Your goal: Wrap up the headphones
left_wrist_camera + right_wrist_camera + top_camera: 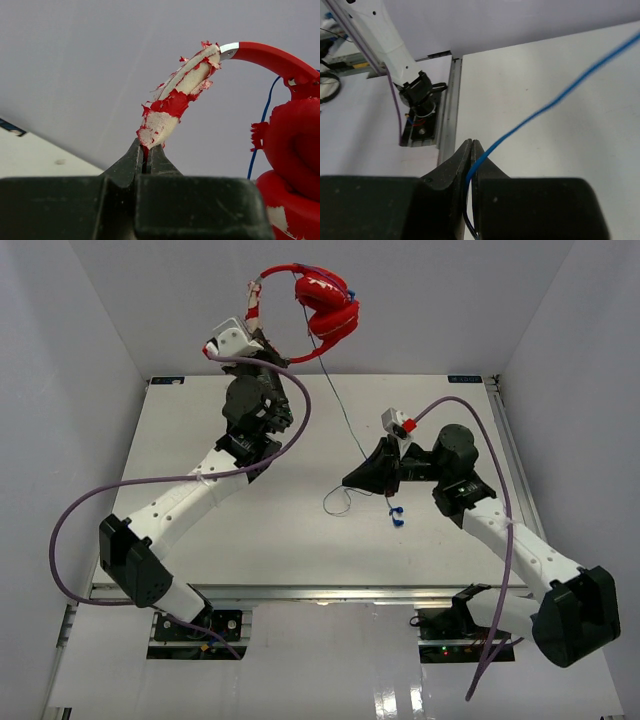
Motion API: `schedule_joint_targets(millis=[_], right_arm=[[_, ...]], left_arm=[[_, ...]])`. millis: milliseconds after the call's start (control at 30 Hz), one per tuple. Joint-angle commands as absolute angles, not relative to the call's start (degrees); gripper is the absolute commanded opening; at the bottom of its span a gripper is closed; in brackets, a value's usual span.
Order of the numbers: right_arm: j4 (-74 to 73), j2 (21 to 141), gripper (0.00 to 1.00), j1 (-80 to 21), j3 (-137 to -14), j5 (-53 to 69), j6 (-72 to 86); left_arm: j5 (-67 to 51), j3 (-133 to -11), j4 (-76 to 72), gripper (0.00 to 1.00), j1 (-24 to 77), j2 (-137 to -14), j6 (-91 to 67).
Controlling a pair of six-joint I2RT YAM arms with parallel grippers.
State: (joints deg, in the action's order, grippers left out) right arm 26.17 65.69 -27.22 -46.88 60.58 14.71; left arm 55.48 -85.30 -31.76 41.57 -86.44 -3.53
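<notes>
Carefully: my left tool (pixel 146 150) clamps the headband (pixel 175 100); my right tool (pixel 471 147), pinching the blue cable (pixel 545 107), should wind it taut toward eleven o'clock.

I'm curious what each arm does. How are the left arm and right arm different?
The left arm pinches the headphones' peeling headband in its jaws; the right arm pinches the thin blue cable. The left arm reaches high at the back; the right arm is low over the table. Both have shut jaws holding part of the headphones.

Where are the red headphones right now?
The headphones hang in the air at the top middle of the overhead view, above the table's far edge, headband pinched in the left gripper.
</notes>
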Motion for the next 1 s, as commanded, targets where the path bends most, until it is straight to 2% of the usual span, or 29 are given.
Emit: schedule_joint_targets(millis=[0, 233, 433, 633, 733, 867, 967], right_arm=[[2.5, 60.9, 0.08, -28.5, -57.6, 51.6, -5.4], [-19.6, 62.8, 0.08, -32.5, -73.4, 37.3, -21.1], [-32.2, 68.3, 0.08, -36.5, -86.7, 19.8, -36.6], [-28.8, 69.2, 0.08, -38.5, -85.7, 7.8, -43.7], [-22.3, 69.1, 0.08, -38.6, -83.1, 3.8, -44.0], [-14.0, 70.6, 0.08, -38.2, -81.6, -3.7, -42.9], [-10.9, 72.7, 0.08, -35.7, -81.5, -4.9, -40.2]], left_arm=[[55.9, -81.3, -37.0, 0.0, 39.4, -86.8, 5.8], [52.3, -74.8, -33.4, 0.0, 38.8, -88.9, 10.0], [41.6, -63.5, -28.9, 0.0, 39.5, -85.0, 10.9], [30.6, -53.2, -24.7, 0.0, 39.6, -79.4, 8.3], [22.8, -50.7, -22.0, 0.0, 39.7, -77.0, 6.4], [16.8, -46.7, -20.1, 0.0, 40.3, -72.7, 4.0], [13.1, -44.1, -19.3, 0.0, 40.6, -69.4, 2.3]])
